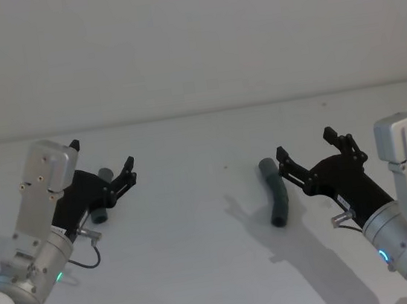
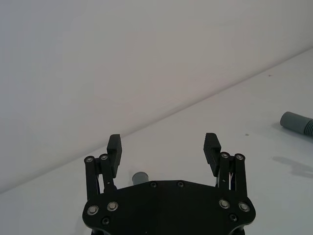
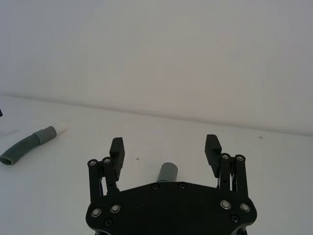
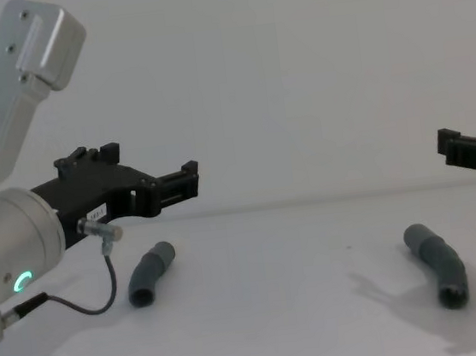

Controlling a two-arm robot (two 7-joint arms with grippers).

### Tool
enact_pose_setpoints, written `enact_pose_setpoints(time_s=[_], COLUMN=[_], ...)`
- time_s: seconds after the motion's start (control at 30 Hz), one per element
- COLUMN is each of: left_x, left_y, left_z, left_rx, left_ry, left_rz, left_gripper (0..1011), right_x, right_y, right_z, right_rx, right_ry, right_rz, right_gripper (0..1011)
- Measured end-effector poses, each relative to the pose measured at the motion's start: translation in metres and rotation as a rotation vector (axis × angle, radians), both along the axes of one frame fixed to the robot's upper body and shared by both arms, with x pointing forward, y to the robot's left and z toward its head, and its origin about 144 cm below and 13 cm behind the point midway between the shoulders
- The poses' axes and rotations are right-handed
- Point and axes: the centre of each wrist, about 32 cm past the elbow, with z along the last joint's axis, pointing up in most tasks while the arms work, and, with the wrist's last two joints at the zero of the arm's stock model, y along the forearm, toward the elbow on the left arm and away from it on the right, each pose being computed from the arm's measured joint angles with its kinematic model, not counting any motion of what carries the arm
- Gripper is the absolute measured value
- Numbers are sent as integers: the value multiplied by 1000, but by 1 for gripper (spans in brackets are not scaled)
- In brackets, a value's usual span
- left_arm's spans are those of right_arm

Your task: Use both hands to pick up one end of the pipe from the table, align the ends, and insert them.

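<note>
The pipe lies in two dark grey bent pieces on the white table [image 1: 204, 272]. My left gripper [image 1: 104, 165] hovers open over the left piece [image 1: 99, 211], clearly above it in the chest view, where that gripper [image 4: 178, 183] is higher than the piece [image 4: 152, 272]. The right wrist view shows this left piece [image 3: 29, 144] ribbed, with a grey end [image 3: 61, 128]. My right gripper [image 1: 304, 143] is open just right of and above the right piece [image 1: 275, 191]. One grey end [image 3: 167, 171] of that piece shows below the right gripper's [image 3: 165, 143] spread fingers.
A plain white wall [image 1: 189, 41] rises behind the table's far edge. About a third of the head view's width separates the two pieces. The right piece [image 2: 298, 123] shows far off in the left wrist view, beyond the left gripper [image 2: 163, 142].
</note>
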Motion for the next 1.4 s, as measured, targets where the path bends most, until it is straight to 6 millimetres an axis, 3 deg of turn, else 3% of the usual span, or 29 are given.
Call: enact_pose_setpoints(time_s=[1.4], left_x=[0], left_y=[0], left_z=[0], left_rx=[0], left_ry=[0], left_rz=[0], left_gripper=[1001], right_x=[0], right_y=[0], right_z=[0], right_rx=[0], right_ry=[0], right_rz=[0], right_gripper=[1002])
